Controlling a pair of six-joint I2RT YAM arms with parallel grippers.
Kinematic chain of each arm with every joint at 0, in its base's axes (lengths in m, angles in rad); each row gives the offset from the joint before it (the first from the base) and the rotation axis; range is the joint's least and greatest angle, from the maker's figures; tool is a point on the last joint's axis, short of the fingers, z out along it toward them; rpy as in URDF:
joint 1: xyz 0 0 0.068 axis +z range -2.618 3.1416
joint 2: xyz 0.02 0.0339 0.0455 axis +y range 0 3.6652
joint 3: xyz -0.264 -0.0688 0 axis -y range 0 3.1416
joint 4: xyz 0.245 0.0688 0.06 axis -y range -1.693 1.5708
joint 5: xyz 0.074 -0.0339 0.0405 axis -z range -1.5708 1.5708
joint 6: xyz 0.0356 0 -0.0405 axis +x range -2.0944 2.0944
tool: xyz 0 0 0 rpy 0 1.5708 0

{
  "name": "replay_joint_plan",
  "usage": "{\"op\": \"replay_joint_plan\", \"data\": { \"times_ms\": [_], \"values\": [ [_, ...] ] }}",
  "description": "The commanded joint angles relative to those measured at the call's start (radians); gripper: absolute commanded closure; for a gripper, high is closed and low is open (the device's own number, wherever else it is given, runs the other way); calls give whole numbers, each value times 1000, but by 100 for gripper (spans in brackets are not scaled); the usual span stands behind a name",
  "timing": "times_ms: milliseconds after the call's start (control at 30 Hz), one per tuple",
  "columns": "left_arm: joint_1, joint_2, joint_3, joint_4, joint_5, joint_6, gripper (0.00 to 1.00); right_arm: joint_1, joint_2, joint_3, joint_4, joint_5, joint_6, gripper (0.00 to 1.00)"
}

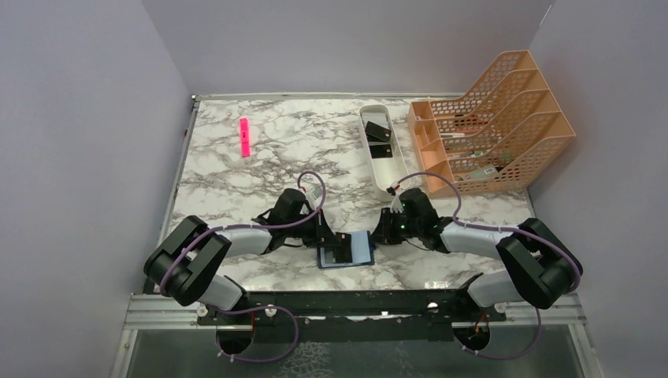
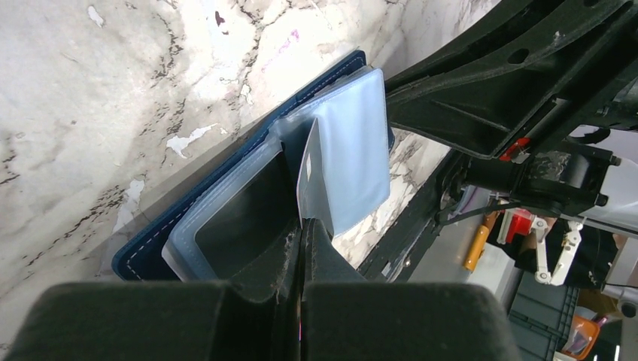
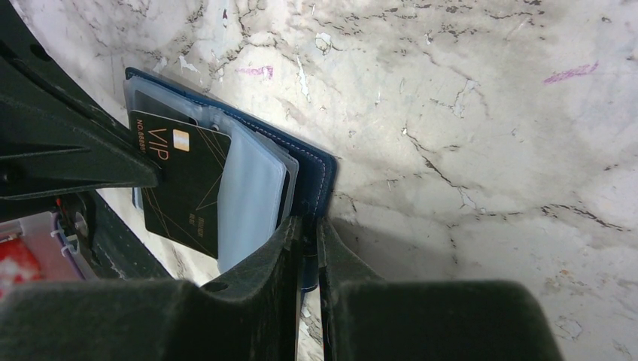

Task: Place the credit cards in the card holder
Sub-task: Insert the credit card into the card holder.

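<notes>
The card holder (image 1: 362,247) lies open near the table's front edge, navy outside with pale blue clear sleeves inside (image 2: 353,143). My left gripper (image 1: 335,240) is shut on a black VIP credit card (image 3: 184,180). The card shows edge-on in the left wrist view (image 2: 310,169), between the fingertips (image 2: 305,226), with its far end among the sleeves. My right gripper (image 1: 378,235) is shut on the card holder's navy right edge (image 3: 320,184), pinched between its fingertips (image 3: 307,222). Two more black cards (image 1: 382,142) lie in the white tray.
The long white oval tray (image 1: 394,177) stands at the back right, with the orange mesh file rack (image 1: 492,126) beside it. A pink highlighter (image 1: 244,136) lies at the back left. The black arm mounting rail (image 1: 354,303) runs just in front of the card holder.
</notes>
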Motion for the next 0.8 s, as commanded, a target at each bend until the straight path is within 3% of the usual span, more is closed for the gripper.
{"op": "replay_joint_plan", "data": {
  "times_ms": [0,200,767],
  "values": [
    [-11,32,-15,7,-13,-20,100,6,19,-28,-28,-14,3,83],
    [-13,-8,-51,-58,-108,-123,100,6,5,-29,-34,-6,2,83],
    [-50,-49,-135,179,-147,-231,100,6,17,-40,-5,-19,14,82]
  ]
}}
